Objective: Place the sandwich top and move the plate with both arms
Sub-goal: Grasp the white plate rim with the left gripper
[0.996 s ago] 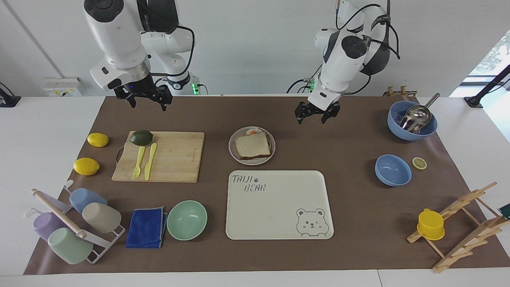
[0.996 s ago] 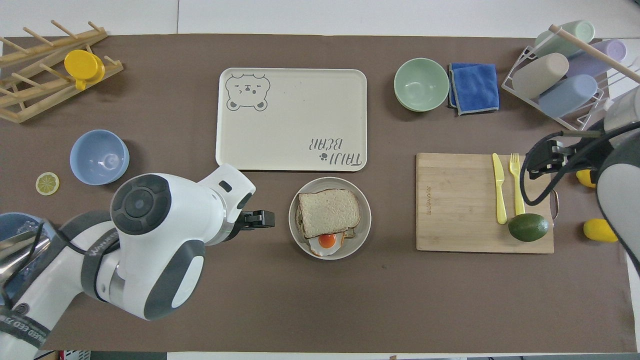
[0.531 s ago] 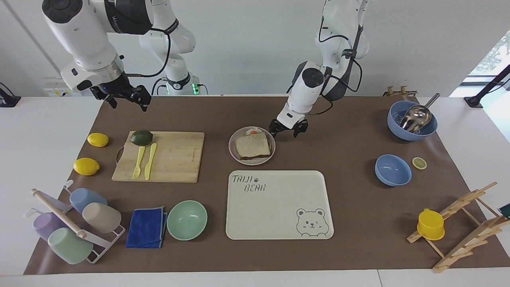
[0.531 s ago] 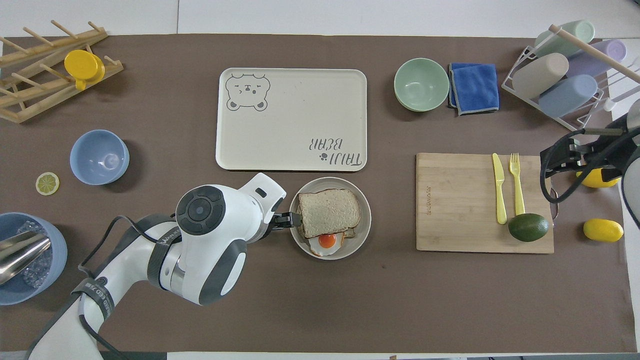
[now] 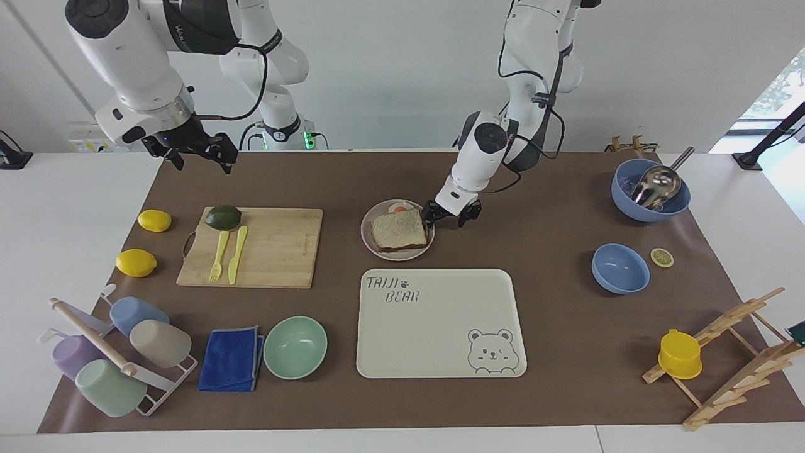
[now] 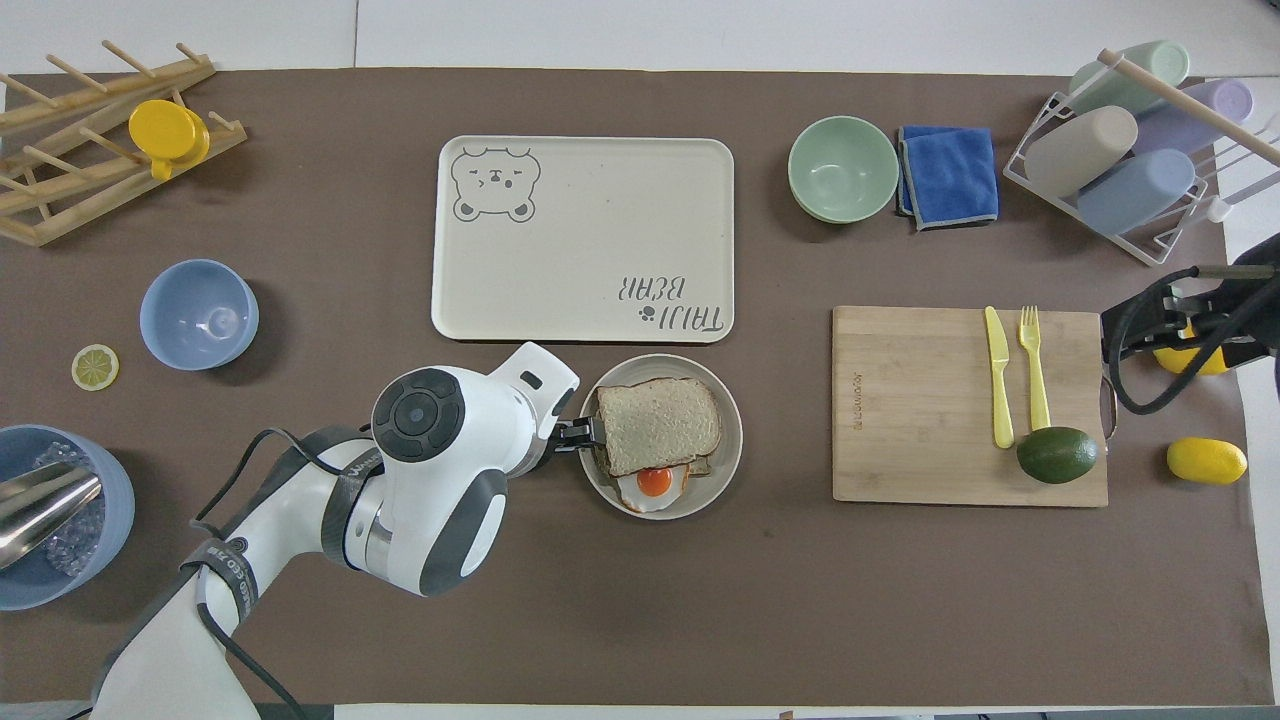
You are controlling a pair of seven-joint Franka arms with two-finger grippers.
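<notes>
The sandwich top lies on the egg toast on the plate, in the middle of the mat. In the overhead view the bread covers most of the plate, and the fried egg sticks out on the side nearer the robots. My left gripper is low at the plate's rim toward the left arm's end, open, with one finger over the rim; it also shows in the overhead view. My right gripper is open and empty, raised over the mat's edge at the right arm's end.
The cream bear tray lies just farther from the robots than the plate. A cutting board with an avocado, a fork and a knife lies toward the right arm's end, with two lemons beside it. A blue bowl sits toward the left arm's end.
My left gripper has come down and moved in to the plate's rim. My right gripper has drawn back from over the board toward the right arm's end of the table.
</notes>
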